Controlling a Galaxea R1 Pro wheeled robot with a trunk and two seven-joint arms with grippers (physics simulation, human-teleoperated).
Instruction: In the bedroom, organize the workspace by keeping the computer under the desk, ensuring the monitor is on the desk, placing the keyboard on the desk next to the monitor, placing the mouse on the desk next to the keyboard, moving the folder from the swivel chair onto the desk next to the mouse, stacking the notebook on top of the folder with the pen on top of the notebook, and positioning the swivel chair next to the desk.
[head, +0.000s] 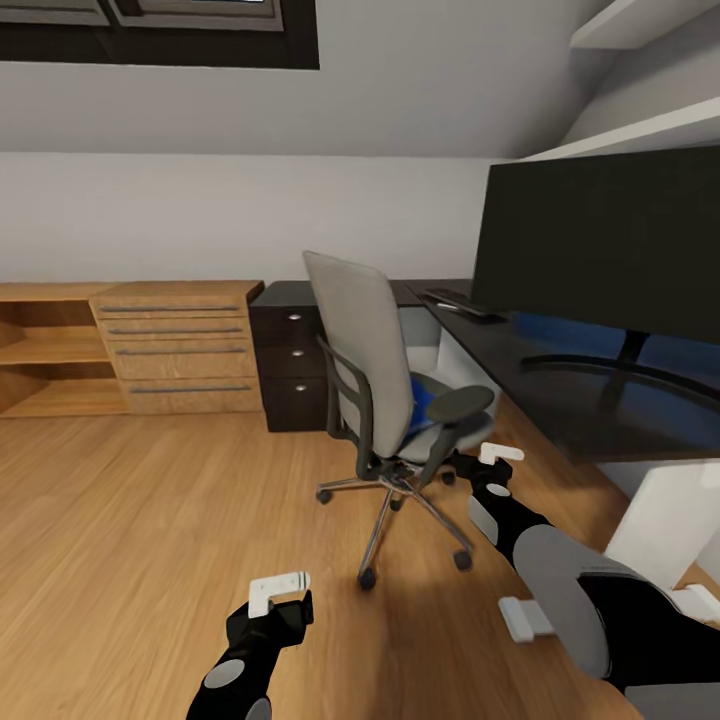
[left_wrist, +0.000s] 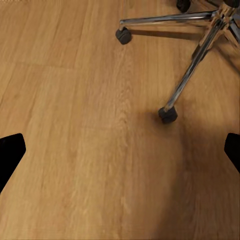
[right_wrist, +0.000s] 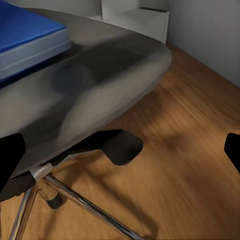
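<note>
Open floor lay left of the chair; its armrest and the bench crowded the folder.

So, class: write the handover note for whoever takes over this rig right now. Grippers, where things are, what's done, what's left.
Left gripper: open, empty, low over the floor.
Right gripper: open, empty, beside the swivel chair seat.
Folder: on the chair seat.
Monitor and keyboard: on the desk.
Done: monitor and keyboard placed.
Left: folder to desk; notebook, pen, mouse, computer unconfirmed; chair beside desk.
</note>
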